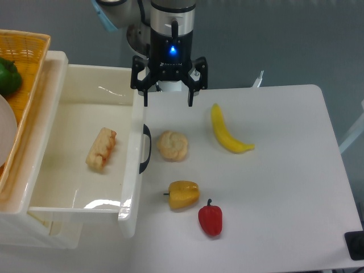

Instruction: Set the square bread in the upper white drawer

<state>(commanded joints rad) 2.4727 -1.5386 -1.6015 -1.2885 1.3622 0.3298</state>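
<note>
The square bread (101,149), a tan finger-length piece with a toasted edge, lies on the floor of the upper white drawer (62,193), near its middle. The drawer is pulled out, its black curved handle (146,149) facing the table. My gripper (168,102) hangs open and empty above the table's back edge, just right of the drawer's far front corner and well clear of the bread. Both fingers point down with a wide gap between them.
A round pale bun (172,145) sits just right of the handle. A yellow banana (226,130), a yellow pepper (183,194) and a red pepper (210,219) lie on the white table. A woven yellow basket (25,74) with a green pepper (8,76) stands left of the drawer.
</note>
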